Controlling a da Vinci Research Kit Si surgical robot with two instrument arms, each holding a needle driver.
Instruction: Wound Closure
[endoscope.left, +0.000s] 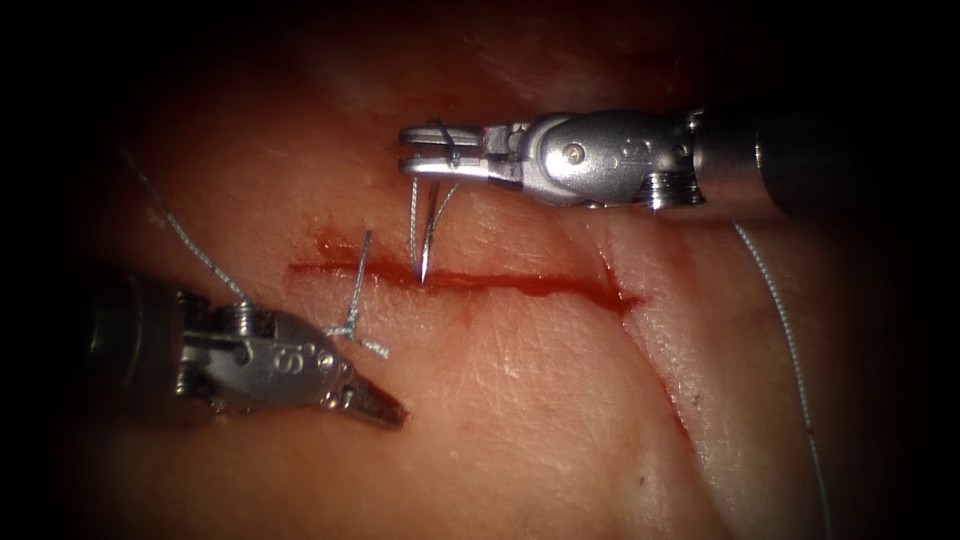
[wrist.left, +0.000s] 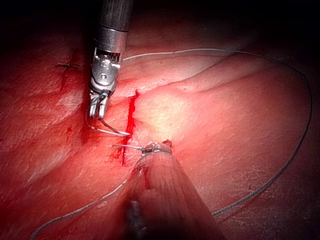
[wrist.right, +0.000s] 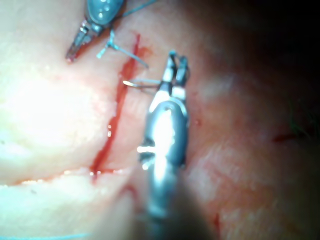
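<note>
Needle (endoscope.left: 428, 232) hangs from right gripper (endoscope.left: 425, 152), tip at cut (endoscope.left: 520, 283).

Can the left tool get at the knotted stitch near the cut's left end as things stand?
Probably yes: the left tool, jaws shut and empty, lies beside the knotted stitch with bare tissue between; the right tool holds the needle farther along.
</note>
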